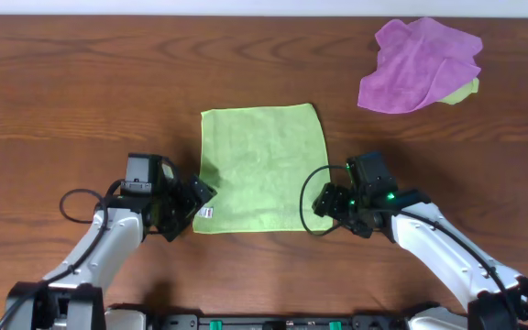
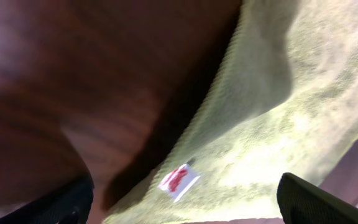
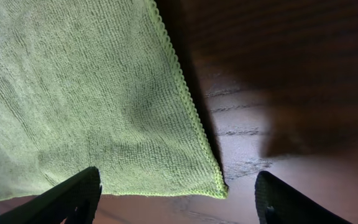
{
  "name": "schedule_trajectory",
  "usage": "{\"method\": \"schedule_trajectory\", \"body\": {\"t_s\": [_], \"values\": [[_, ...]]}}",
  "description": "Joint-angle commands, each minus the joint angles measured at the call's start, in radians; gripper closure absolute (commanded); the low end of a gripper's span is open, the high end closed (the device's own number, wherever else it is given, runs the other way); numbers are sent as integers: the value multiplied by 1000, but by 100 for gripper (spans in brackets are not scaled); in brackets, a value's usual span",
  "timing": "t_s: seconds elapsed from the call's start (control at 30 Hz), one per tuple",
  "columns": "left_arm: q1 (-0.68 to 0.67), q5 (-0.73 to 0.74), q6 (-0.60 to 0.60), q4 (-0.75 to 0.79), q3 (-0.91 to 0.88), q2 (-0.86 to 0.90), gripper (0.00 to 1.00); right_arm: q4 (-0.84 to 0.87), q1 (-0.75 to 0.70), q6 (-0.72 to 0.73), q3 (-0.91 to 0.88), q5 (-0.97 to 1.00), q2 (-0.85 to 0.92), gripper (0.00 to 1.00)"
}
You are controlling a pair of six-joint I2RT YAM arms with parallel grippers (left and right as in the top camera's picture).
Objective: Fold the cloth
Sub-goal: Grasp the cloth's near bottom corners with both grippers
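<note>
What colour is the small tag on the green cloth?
White with red print; the tag shows best in the left wrist view.

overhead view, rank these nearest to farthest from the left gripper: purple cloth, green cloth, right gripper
From the left gripper:
1. green cloth: right beside it, with its near-left corner at the gripper.
2. right gripper: across the cloth's near edge, at the opposite near corner.
3. purple cloth: crumpled at the far right of the view.

The cloth (image 1: 262, 168) is plain lime green; its tag (image 2: 179, 180) white with red; the table (image 1: 81, 82) dark brown woodgrain.
</note>
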Motion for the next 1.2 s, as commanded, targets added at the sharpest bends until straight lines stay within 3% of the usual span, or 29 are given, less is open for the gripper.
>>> {"method": "schedule_trajectory", "body": {"t_s": [0.0, 0.13, 0.17, 0.73, 1.17], "values": [[1, -15, -9, 13, -23, 58, 1, -3, -3, 11, -9, -12, 6, 21], [0, 0, -21, 22, -23, 66, 0, -3, 2, 47, -16, -16, 21, 22], [0, 1, -21, 22, -23, 66, 6, -3, 7, 56, -21, -16, 27, 22], [-43, 37, -23, -47, -23, 66, 36, 17, 24, 82, -26, -41, 51, 26], [-48, -11, -23, -32, -31, 70, 84, 82, 24, 101, -87, -42, 51, 28]]}}
